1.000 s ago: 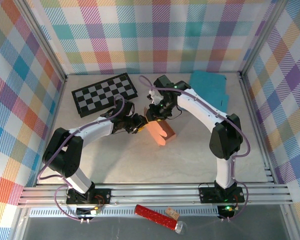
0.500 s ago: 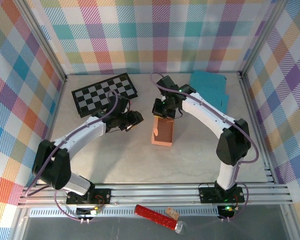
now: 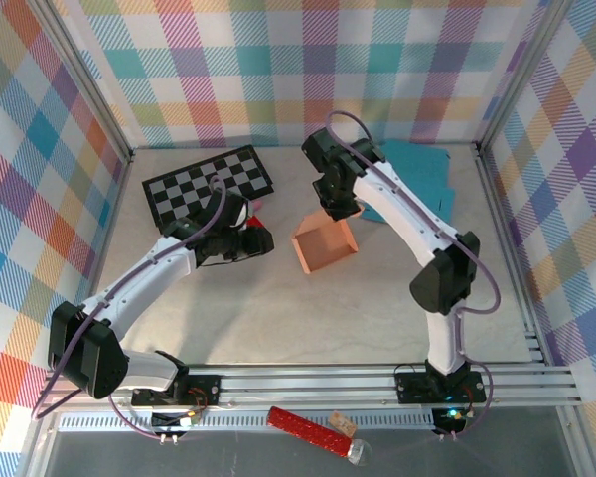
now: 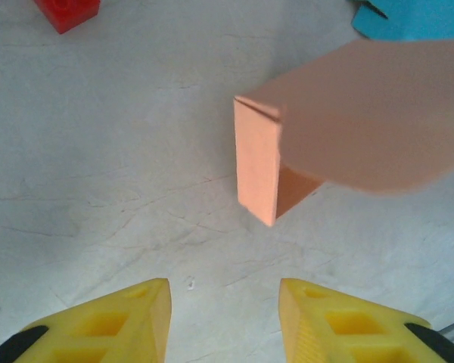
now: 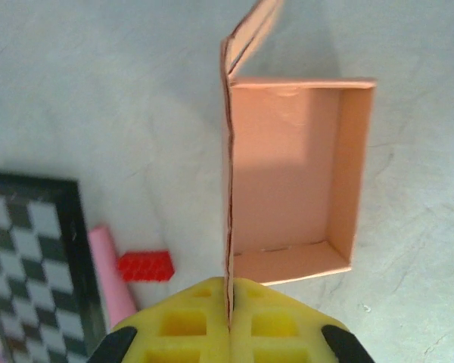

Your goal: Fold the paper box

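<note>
Four things around it: a black-and-white checkerboard mat (image 3: 209, 187) sits left of the orange paper box (image 3: 325, 241). A small red plastic block (image 5: 145, 265) and a pink roll (image 5: 110, 272) lie between that mat and the box. Teal paper sheets (image 3: 417, 179) are just behind it on the right.
In the way: bare grey tabletop (image 4: 98, 151) lies between the left gripper (image 4: 223, 318) and the box. Up close, the box's blurry flap covers part of the teal sheets.
Count: one box, one mat, one red block, one pink roll, two grippers. The teal sheets are stacked, can't tell how many.
Box: in the air between the two grippers, open side up.
Right gripper (image 5: 228, 302): arm arcs over from the right, wrist pointing down, yellow fingers pinched tight on the box's raised lid.
Left arm: stretched out low, fingers apart with nothing in them, near the box's left side, not touching.
</note>
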